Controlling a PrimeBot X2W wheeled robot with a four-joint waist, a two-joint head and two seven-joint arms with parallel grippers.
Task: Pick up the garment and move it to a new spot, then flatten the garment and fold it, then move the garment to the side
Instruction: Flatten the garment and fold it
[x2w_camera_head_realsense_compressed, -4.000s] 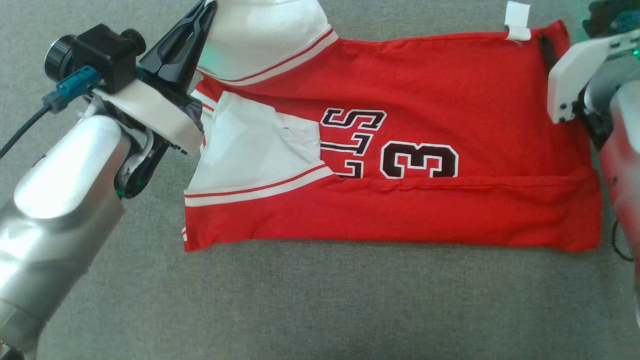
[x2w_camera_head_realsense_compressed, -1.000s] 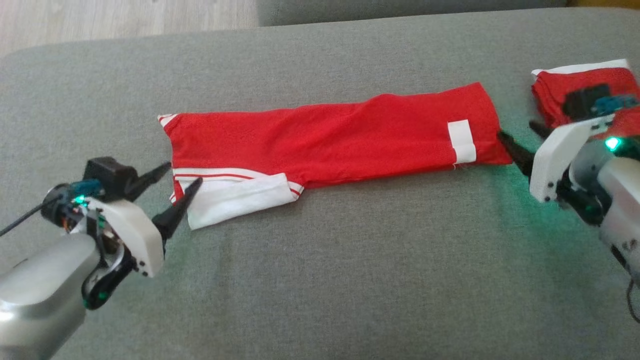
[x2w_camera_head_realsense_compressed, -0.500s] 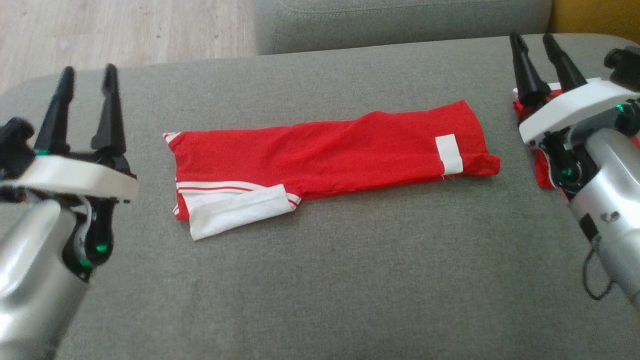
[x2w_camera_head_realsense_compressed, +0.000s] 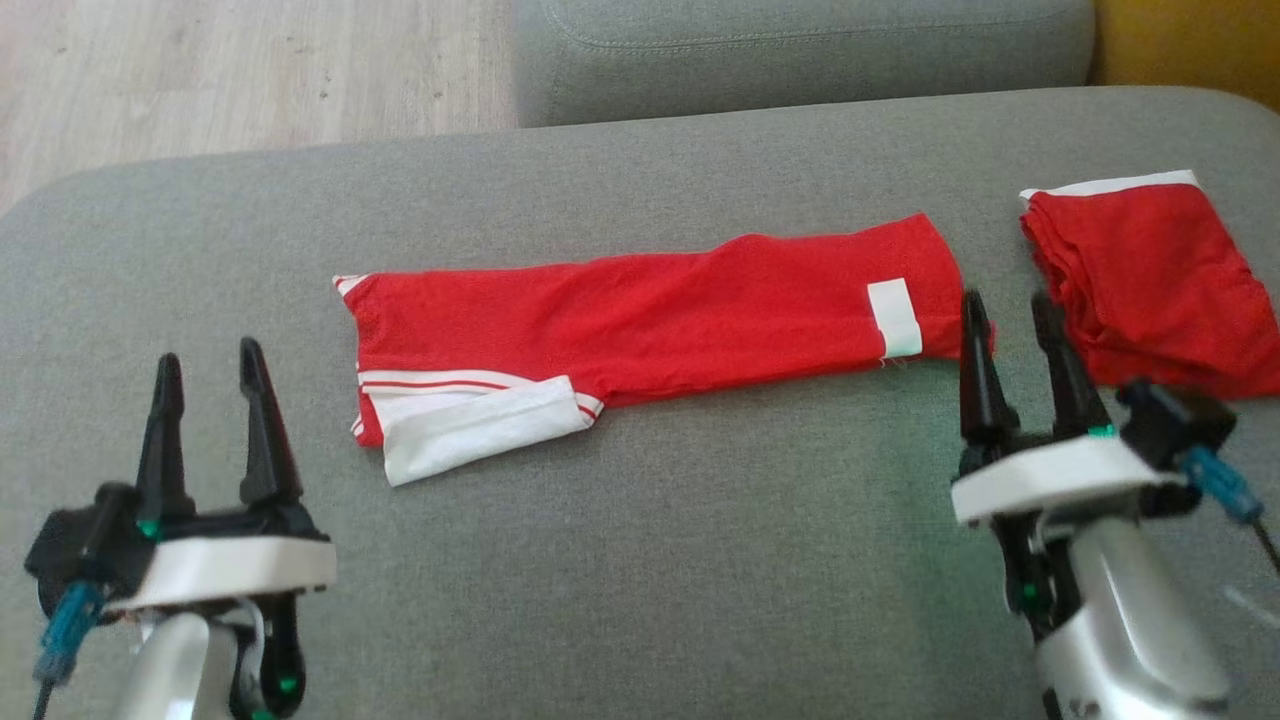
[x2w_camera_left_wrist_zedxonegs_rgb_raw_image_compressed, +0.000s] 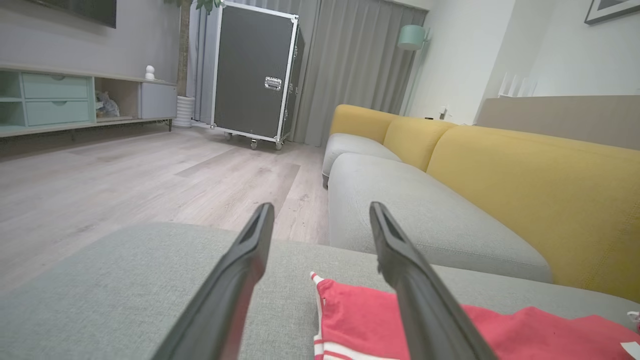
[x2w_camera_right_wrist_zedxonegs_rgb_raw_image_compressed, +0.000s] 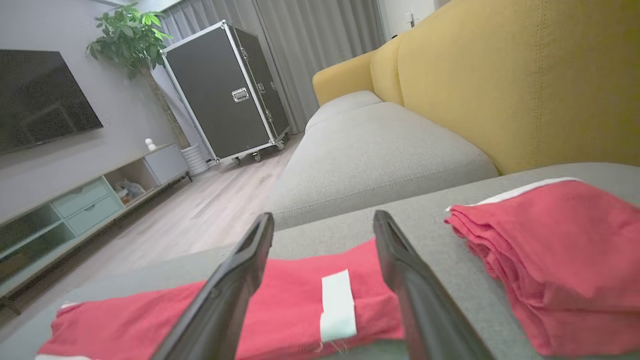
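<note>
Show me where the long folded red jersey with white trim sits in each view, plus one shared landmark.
Head view: the long folded red jersey with white trim lies across the middle of the grey fabric cushion.
Left wrist view: jersey at the bottom, centre to right corner.
Right wrist view: jersey along the bottom, left to centre.
Shared landmark: the yellow sofa backrest.

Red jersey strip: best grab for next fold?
Probably the red jersey by its short ends: left gripper from the left onto the white-trimmed end, right gripper from the right at the white tag. It's a long flat strip, one end near each.
</note>
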